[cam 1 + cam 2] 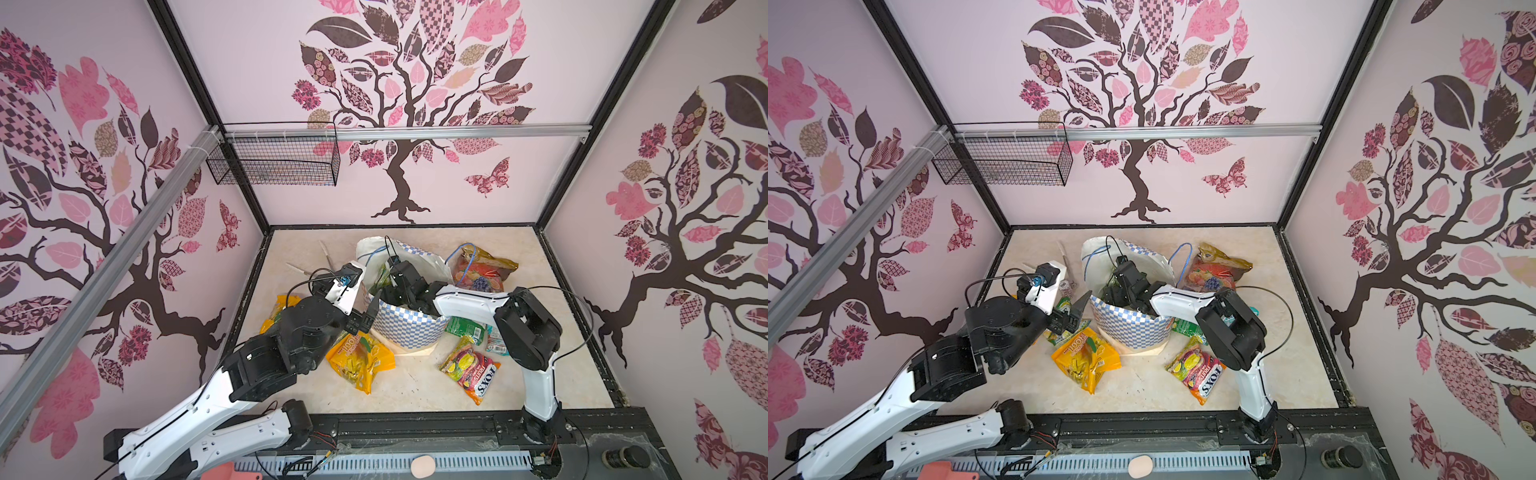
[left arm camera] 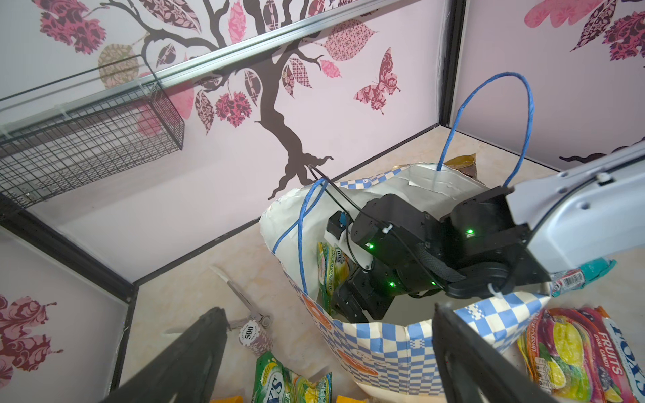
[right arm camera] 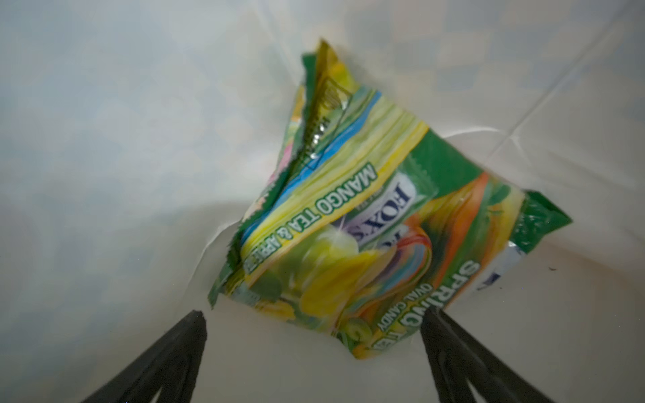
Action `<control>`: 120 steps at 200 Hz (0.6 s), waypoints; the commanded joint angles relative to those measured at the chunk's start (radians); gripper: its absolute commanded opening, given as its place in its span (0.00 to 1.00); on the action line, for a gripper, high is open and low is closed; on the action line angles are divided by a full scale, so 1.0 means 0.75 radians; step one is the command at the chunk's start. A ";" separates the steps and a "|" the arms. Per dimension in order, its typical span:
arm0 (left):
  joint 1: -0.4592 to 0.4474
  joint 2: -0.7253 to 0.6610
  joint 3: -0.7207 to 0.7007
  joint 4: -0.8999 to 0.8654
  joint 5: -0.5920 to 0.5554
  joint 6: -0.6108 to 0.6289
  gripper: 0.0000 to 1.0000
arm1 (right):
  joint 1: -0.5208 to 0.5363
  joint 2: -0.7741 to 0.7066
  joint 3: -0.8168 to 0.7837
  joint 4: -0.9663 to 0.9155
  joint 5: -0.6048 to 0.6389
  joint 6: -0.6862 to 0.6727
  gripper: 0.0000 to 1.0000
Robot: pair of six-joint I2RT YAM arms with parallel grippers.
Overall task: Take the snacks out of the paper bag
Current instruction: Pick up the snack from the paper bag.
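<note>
Right wrist: crinkly glossy packet (creased, green)

Wire basket, scissors, poker chip

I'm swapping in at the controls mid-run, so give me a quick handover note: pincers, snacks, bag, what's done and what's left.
Left pincer: open, empty, outside the paper bag, by its checkered band.
Right pincer: open, down inside the bag, over a green Spring Tea packet, not gripping it.
Done: yellow-orange packet, fruit-print FOX'S packet, small green packet and gold-topped packet lie on the table around the bag.
Left: grip the packet in the bag and lift it out; whether more hides beneath it can't be told.
</note>
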 commanded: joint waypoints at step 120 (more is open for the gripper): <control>0.006 -0.031 0.028 -0.028 0.015 -0.050 0.93 | -0.005 0.247 0.070 0.095 -0.151 0.100 0.62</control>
